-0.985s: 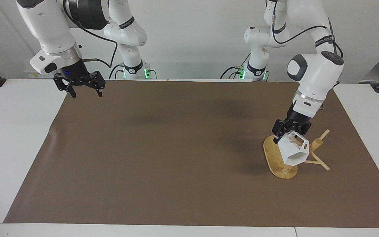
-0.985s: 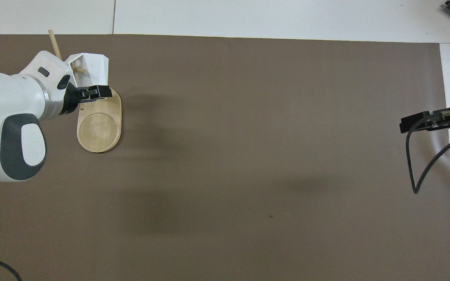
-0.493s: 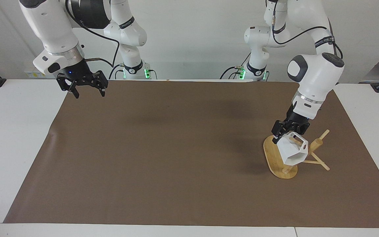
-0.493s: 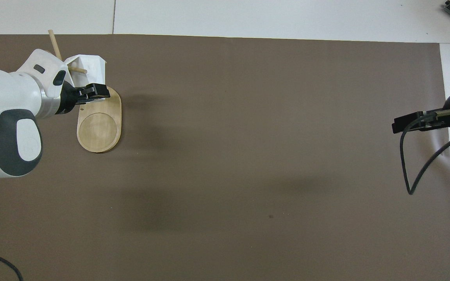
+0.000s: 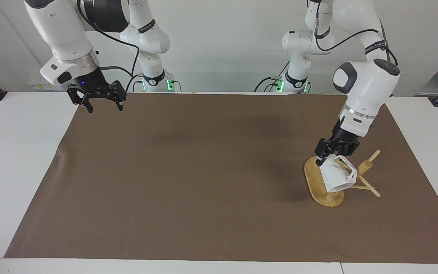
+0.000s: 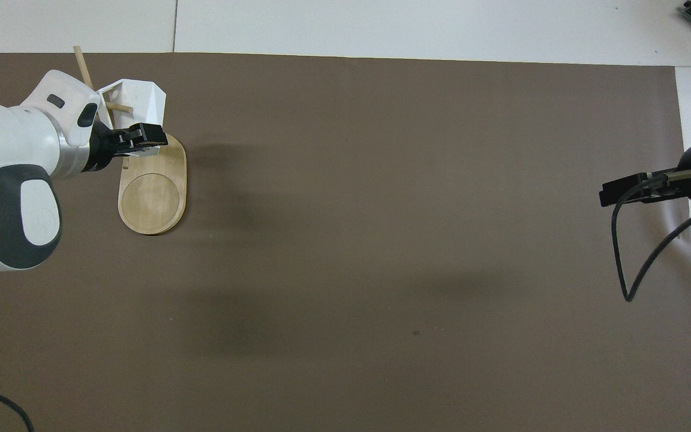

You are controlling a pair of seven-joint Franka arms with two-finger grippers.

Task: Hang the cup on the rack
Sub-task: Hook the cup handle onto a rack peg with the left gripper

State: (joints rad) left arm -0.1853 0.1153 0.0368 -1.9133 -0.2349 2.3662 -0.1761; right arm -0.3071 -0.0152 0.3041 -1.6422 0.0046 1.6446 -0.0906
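Observation:
The white faceted cup [image 5: 337, 179] is tilted against the bamboo rack's post [image 5: 365, 167], with a thin peg passing through it, above the rack's oval base [image 5: 313, 179]. My left gripper [image 5: 331, 158] is open at the cup's upper edge, over the base. In the overhead view the cup [image 6: 138, 99] lies just past the left gripper [image 6: 141, 137], with the base [image 6: 152, 198] nearer to the robots. My right gripper [image 5: 105, 108] is open and empty, in the air over the mat's corner at the right arm's end; it also shows in the overhead view [image 6: 615, 193].
A brown mat [image 5: 188, 171] covers most of the white table. The rack's free pegs [image 5: 374, 155] stick out toward the left arm's end. A black cable [image 6: 639, 252] hangs from the right arm.
The cup has tipped and sunk lower on the rack's peg, with the left gripper still at it. The right gripper has drifted slightly toward the table's middle.

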